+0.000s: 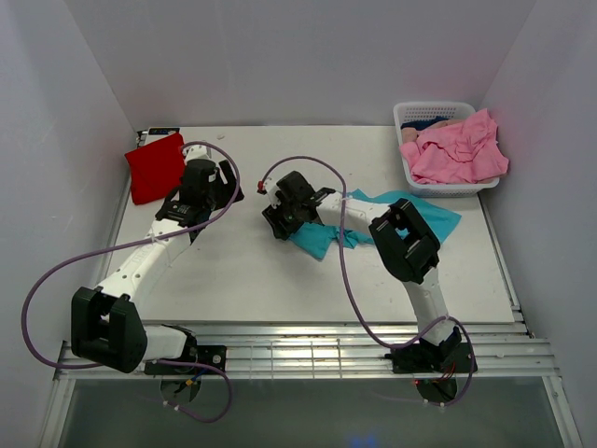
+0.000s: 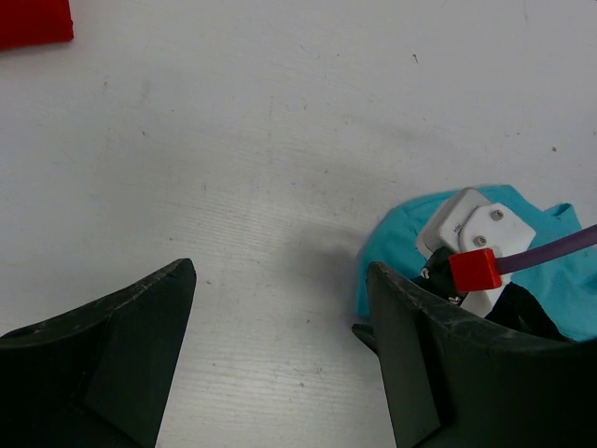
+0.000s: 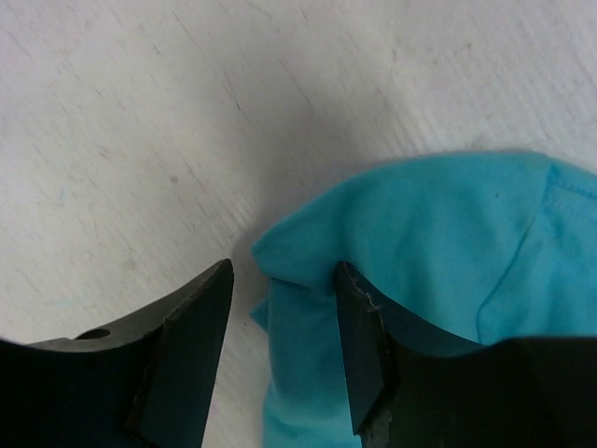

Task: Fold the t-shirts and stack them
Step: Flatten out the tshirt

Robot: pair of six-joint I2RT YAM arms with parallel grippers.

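Right gripper [image 3: 284, 308] low over table [image 1: 252, 280], jaws apart, straddling left edge of teal t-shirt [image 3: 420, 243], which lies mid-table, right of centre. Fabric lip sits between fingers, not pinched yet. For clean fold: sink until tips brush tabletop, catch whole hem, clamp firmly, then lift and carry across shirt without dragging. Left gripper [image 2: 280, 280] nearby, spread wide, empty, above bare tabletop; could pin opposite side. Further back: red t-shirt [image 1: 154, 166] folded, far left; pink t-shirts [image 1: 457, 149] heaped in basket [image 1: 410, 114], far right.
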